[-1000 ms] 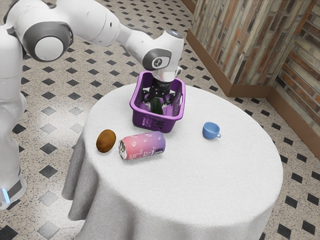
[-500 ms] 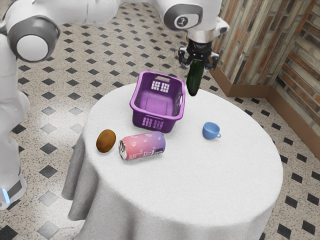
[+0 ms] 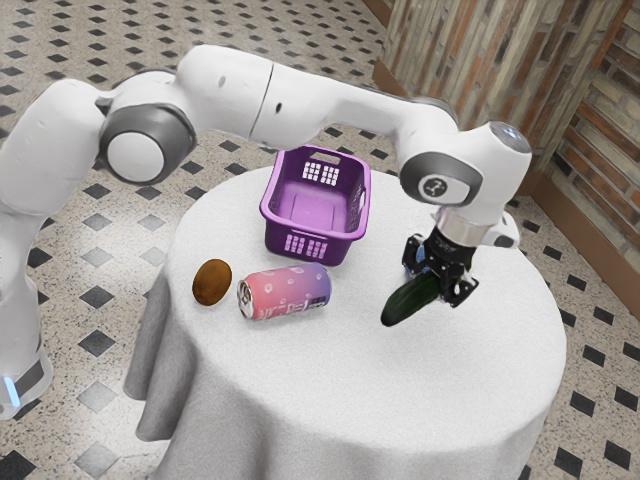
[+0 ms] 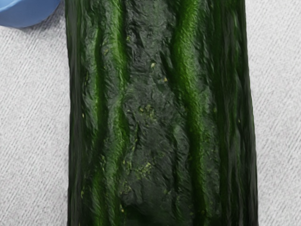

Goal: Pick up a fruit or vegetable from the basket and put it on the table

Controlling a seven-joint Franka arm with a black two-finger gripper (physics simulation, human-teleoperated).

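Clasping the cucumber [image 3: 408, 301] between my fingers [image 3: 462, 293], I have it low over the counter [image 3: 340, 390], toward the edge at the exterior view's right. The blue cup [image 4: 28, 10] is near it. The purple basket [image 3: 308, 246] stands near the counter's far edge. Whether the cucumber touches the cloth, I can't tell.

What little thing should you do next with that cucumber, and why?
I'd probably ease the cucumber gently down: my gripper holds it over the table, outside the basket, near the blue cup. I can't tell whether the cucumber touches the table.
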